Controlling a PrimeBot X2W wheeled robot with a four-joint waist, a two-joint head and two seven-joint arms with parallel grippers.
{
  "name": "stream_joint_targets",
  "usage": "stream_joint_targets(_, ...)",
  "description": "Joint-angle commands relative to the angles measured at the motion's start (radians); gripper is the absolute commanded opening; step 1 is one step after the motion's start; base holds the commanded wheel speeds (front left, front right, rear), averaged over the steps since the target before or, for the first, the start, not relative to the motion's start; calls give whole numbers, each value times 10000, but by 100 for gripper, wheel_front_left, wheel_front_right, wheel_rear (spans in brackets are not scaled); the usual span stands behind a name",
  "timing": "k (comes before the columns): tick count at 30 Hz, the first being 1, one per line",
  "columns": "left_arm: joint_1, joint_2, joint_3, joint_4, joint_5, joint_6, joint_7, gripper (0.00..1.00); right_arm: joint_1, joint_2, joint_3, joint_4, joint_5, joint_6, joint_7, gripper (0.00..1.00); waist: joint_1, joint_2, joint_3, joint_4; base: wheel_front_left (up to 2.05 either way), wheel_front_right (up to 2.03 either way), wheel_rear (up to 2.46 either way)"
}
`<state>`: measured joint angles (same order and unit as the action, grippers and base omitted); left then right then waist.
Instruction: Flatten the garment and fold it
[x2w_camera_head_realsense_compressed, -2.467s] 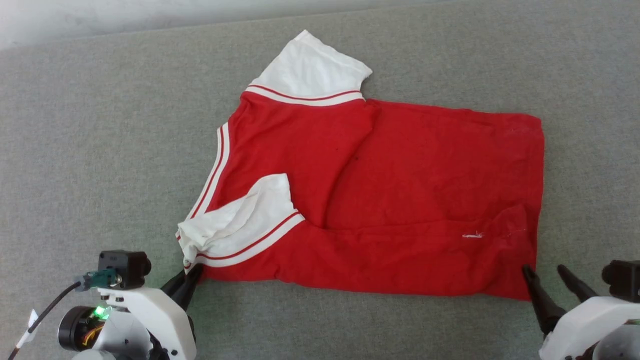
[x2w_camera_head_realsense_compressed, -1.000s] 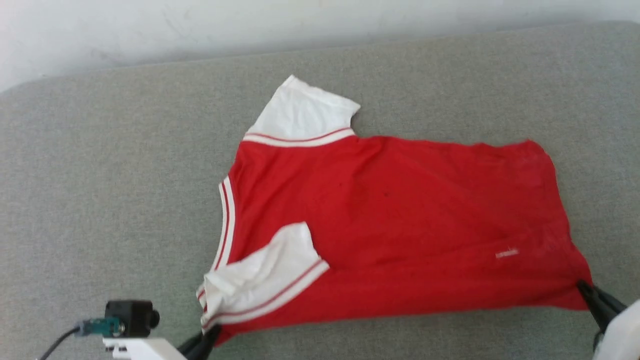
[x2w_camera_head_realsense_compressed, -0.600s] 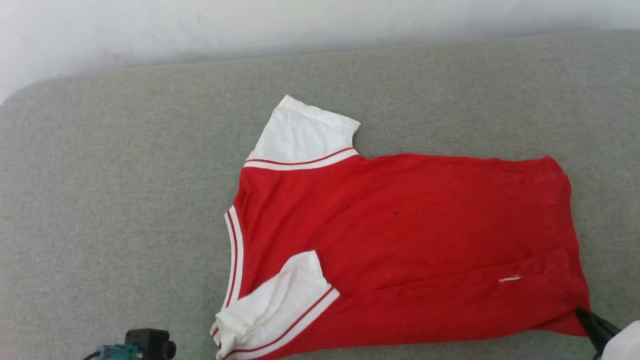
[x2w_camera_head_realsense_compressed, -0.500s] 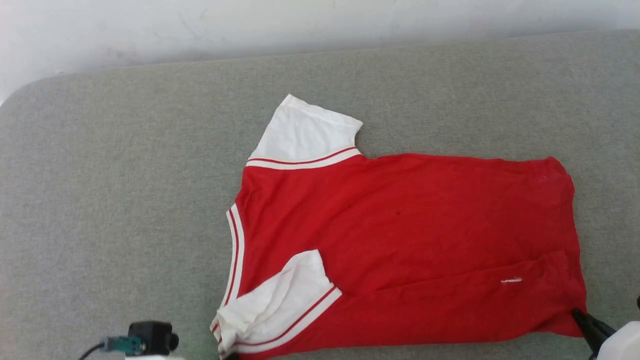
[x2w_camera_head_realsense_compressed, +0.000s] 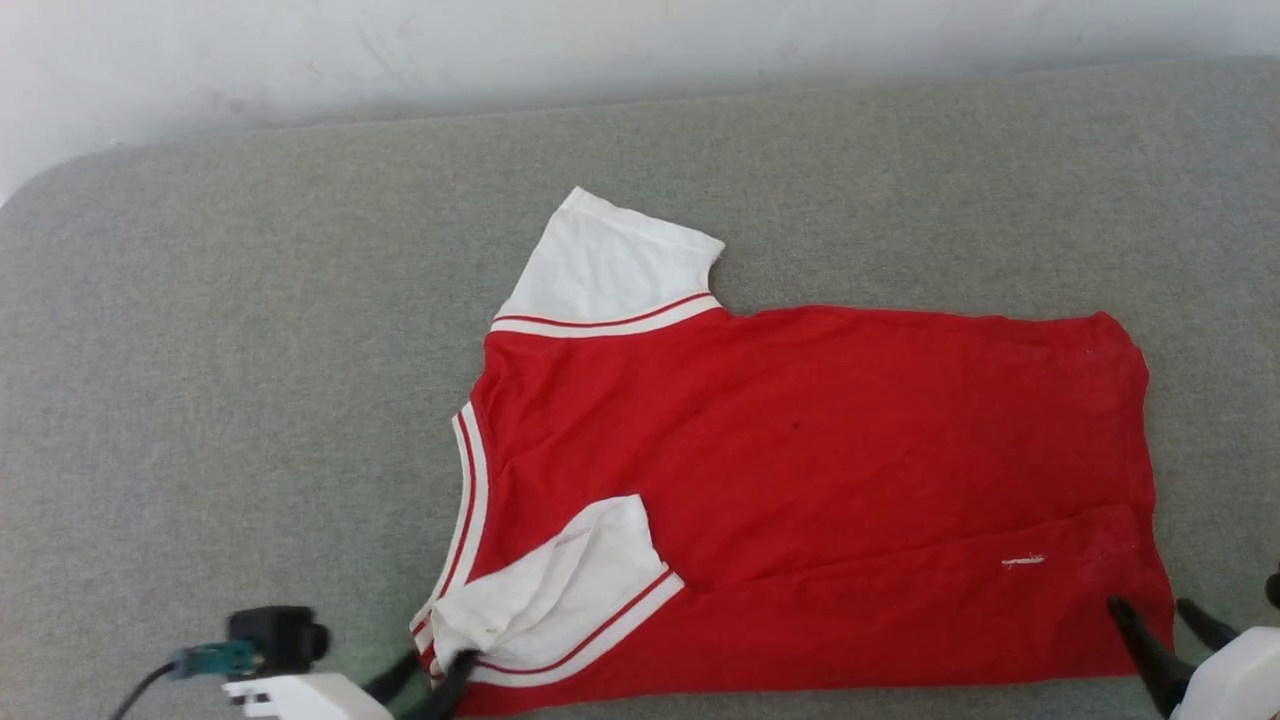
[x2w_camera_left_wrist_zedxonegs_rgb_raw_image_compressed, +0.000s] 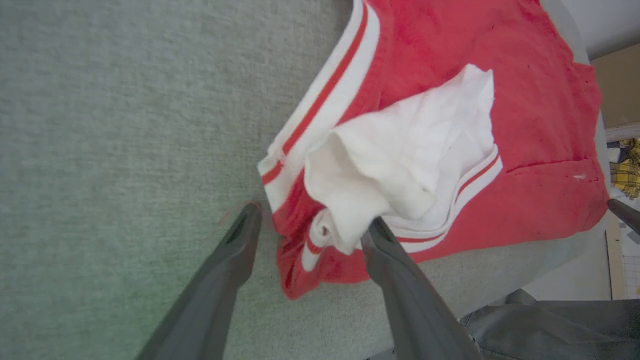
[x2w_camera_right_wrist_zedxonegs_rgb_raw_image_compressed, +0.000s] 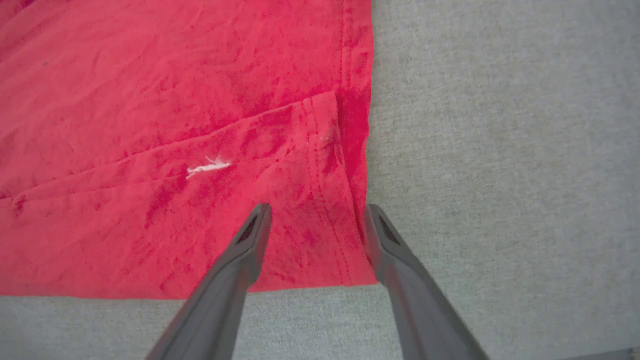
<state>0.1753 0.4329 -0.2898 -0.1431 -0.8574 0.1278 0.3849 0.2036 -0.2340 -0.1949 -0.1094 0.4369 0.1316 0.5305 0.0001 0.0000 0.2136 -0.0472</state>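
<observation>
Between the spread fingers of the left gripper (x2w_camera_left_wrist_zedxonegs_rgb_raw_image_compressed: 312, 220) lies the crumpled shoulder corner of the garment (x2w_camera_head_realsense_compressed: 800, 480); between those of the right gripper (x2w_camera_right_wrist_zedxonegs_rgb_raw_image_compressed: 317, 210), its near hem corner. Both pairs stand open, gripping nothing. Beyond the fingers the red shirt lies on the grey counter (x2w_camera_head_realsense_compressed: 200, 350), long axis running gripper to gripper. A white sleeve (x2w_camera_head_realsense_compressed: 555, 590) is folded over the body, nearest the left fingers

1. Between the spread fingers of my left hand (x2w_camera_left_wrist_zedxonegs_rgb_raw_image_compressed: 314, 215), the garment's (x2w_camera_left_wrist_zedxonegs_rgb_raw_image_compressed: 450, 75) bunched white sleeve (x2w_camera_left_wrist_zedxonegs_rgb_raw_image_compressed: 400, 165) blocks the gap.
2. To that hand's left, bare grey surface (x2w_camera_left_wrist_zedxonegs_rgb_raw_image_compressed: 100, 125) gives free passage.
3. My right hand (x2w_camera_right_wrist_zedxonegs_rgb_raw_image_compressed: 317, 208) straddles the hem corner (x2w_camera_right_wrist_zedxonegs_rgb_raw_image_compressed: 350, 260); on its right the surface is bare.
</observation>
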Motion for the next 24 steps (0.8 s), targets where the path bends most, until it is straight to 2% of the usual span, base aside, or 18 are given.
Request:
stream_joint_targets(1, 134, -23, 210, -74, -48, 127, -204, 100, -127, 26, -67, -152, 27, -9, -140, 100, -1, 0, 32, 0, 0, 0, 0)
stream_joint_targets(5, 378, -109, 958, -903, -57, 260, -1173, 100, -146, 264, -379, -693, -126, -9, -665, 100, -1, 0, 58, 3, 0, 0, 0)
stream_joint_targets(7, 331, -88, 1421, -1359, 292, 365, -1957, 100, -220, 413, -474, -1040, -256, -9, -1114, 100, -1, 0, 89, 7, 0, 0, 0)
stream_joint_targets(12, -521, 14, 1906, -2230, 1696, 503, -3695, 100, -774, 790, -540, -1670, -919, -9, -2531, 100, -1, 0, 360, -72, 0, 0, 0)
stream_joint_targets(13, -1182, 128, 1730, -2297, 2360, 388, -4151, 100, -1079, 905, -439, -1799, -1153, -9, -2960, 100, -1, 0, 534, -126, 0, 0, 0)
stream_joint_targets(15, -2001, 156, 1461, -2173, 2907, 291, -4421, 100, -1373, 975, -305, -1872, -1370, -9, -3301, 100, -1, 0, 749, -176, 0, 0, 0)
stream_joint_targets(18, -3980, 292, 581, -1443, 3727, -93, -3934, 100, -1865, 1117, 9, -1914, -1627, -9, -3664, 100, -1, 0, 1310, -295, 0, 0, 0)
stream_joint_targets(20, -5140, 308, 179, -934, 3926, -367, -3414, 100, -2048, 1174, 183, -1917, -1687, -9, -3786, 100, -1, 0, 1637, -362, 0, 0, 0)
stream_joint_targets(24, -7465, 321, -615, 205, 4132, -1179, -2173, 100, -2361, 1284, 357, -1949, -1754, -9, -4091, 100, -1, 0, 2341, -471, 0, 0, 0)
